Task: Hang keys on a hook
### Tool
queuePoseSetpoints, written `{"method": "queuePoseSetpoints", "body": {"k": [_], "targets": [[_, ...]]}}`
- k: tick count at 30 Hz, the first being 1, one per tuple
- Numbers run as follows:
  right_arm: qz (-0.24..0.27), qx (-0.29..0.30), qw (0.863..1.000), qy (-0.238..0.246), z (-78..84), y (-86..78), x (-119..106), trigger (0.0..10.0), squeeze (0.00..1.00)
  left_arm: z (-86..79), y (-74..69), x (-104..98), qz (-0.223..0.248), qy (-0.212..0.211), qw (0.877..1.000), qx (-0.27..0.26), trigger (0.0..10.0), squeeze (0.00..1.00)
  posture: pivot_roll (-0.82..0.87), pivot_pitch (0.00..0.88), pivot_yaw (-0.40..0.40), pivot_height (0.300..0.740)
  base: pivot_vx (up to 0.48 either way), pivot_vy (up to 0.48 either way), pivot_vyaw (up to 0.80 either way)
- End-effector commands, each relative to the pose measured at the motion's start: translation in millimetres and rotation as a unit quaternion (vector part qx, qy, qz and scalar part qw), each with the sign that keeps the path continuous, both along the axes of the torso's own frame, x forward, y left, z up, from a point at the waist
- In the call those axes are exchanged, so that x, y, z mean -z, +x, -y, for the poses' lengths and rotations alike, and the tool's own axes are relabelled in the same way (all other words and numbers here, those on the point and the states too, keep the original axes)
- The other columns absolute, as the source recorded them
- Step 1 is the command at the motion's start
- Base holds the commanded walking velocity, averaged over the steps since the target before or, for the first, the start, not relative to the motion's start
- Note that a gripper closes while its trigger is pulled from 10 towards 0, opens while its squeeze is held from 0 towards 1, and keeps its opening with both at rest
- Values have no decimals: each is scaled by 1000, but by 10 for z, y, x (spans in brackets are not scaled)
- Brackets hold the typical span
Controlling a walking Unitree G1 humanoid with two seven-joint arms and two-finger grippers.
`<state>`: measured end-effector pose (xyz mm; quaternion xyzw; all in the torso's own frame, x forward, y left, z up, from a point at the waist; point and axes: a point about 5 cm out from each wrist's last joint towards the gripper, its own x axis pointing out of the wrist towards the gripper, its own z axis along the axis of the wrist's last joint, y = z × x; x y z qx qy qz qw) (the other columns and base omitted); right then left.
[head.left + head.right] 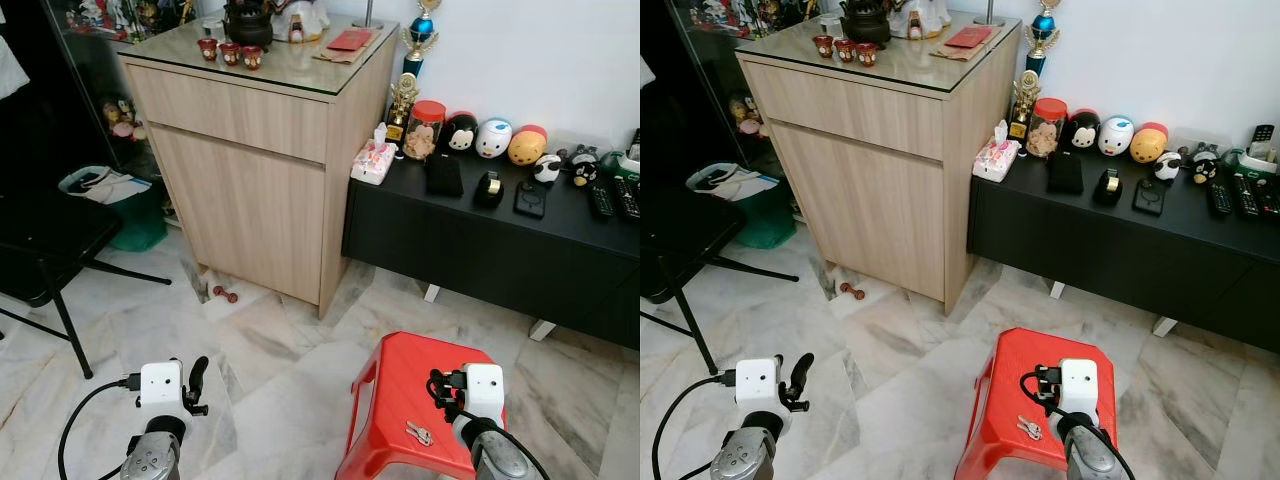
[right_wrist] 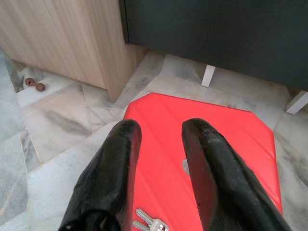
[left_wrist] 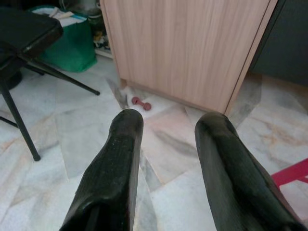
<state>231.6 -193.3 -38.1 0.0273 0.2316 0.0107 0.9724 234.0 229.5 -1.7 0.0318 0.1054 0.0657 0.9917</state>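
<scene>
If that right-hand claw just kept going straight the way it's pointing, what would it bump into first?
Probably the red stool. The right gripper points forward and down over its seat, fingers open, with the keys lying just beneath near its base. Depth is hard to judge.

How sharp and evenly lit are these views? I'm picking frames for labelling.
Left eye view: sharp, daylit, glare on the cabinet's glass top. Right wrist view: keys on red stool crisp, right gripper fingers soft. Left wrist view: left gripper blurred, floor clear.
</scene>
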Motion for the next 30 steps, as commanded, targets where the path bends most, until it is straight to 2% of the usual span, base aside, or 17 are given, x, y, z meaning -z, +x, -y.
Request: {"method": "queuePoseSetpoints", "body": {"k": [1,13,17,28,30], "targets": [[-8,2,1000,-4,35,-5,8,10000,0,-2,-36,28,-8,-7,1000,-9,10000,0,-32,0,-58,740,0,0,0],[1,-1,1000,-4,5,42,-22,10000,0,-29,-54,37,-10,-6,1000,-17,10000,0,-33,0,-60,732,0,0,0],[-14,10,1000,-8,22,48,-6,10000,0,-18,-30,5,-5,-7,1000,-17,10000,0,-31,0,-62,732,0,0,0],[-17,9,1000,-11,26,45,-1,10000,0,-12,-26,0,-5,-10,1000,-17,10000,0,-31,0,-64,668,0,0,0],[-13,8,1000,-12,24,49,-8,10000,0,-10,-24,0,-5,-11,1000,-17,10000,0,-29,0,-65,668,0,0,0]]}}
